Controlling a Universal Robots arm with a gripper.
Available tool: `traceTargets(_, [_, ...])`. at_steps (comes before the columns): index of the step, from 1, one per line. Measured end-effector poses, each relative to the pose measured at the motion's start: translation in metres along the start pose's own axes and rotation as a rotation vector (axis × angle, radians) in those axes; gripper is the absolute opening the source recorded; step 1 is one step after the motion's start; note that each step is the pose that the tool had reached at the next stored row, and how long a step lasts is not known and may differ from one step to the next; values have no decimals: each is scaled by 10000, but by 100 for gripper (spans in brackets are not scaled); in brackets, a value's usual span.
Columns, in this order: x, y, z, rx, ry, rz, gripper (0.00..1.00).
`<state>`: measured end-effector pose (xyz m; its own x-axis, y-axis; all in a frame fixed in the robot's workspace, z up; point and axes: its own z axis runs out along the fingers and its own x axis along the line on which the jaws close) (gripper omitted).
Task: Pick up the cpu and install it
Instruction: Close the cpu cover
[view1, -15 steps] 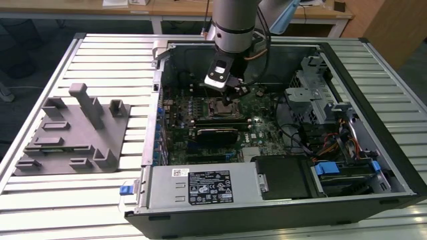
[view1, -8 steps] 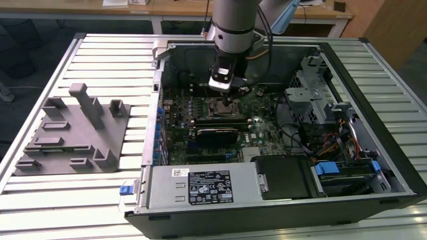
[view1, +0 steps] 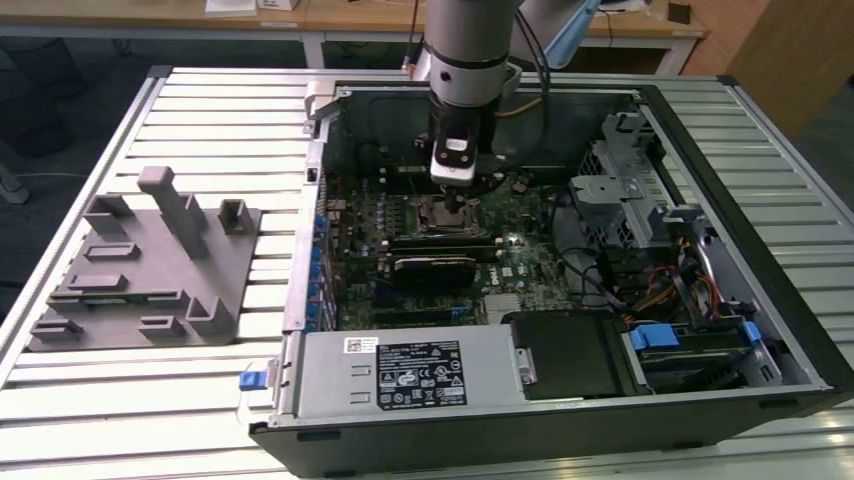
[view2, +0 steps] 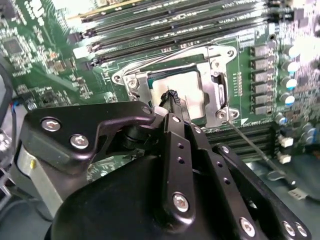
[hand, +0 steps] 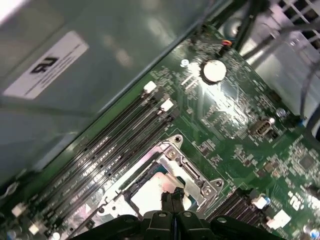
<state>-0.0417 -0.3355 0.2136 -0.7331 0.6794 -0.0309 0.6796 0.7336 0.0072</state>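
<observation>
Case (view1: 534, 440) (hand (view1: 461, 205) inside) sits on slatted table (view1: 200, 110), desks (view1: 347, 15) behind.

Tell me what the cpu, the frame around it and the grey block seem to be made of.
Cpu: pale metal top with a dull sheen. Frame: probably bare steel; it gives bright glints. Grey block: matte plastic, it seems; no shine.

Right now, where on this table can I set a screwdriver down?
The table has bare slats in front of the grey block, at the exterior view's lower left, and more behind it. A narrower strip borders the computer case on the exterior view's right. Inside the case is crowded, with the gripper down at the motherboard.
</observation>
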Motion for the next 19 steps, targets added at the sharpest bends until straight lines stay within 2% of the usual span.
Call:
traceTargets(11, [0,0,6,2,-46,-1973,11])
traceTargets(19, [1,0,13,-31,-54,-3429,11])
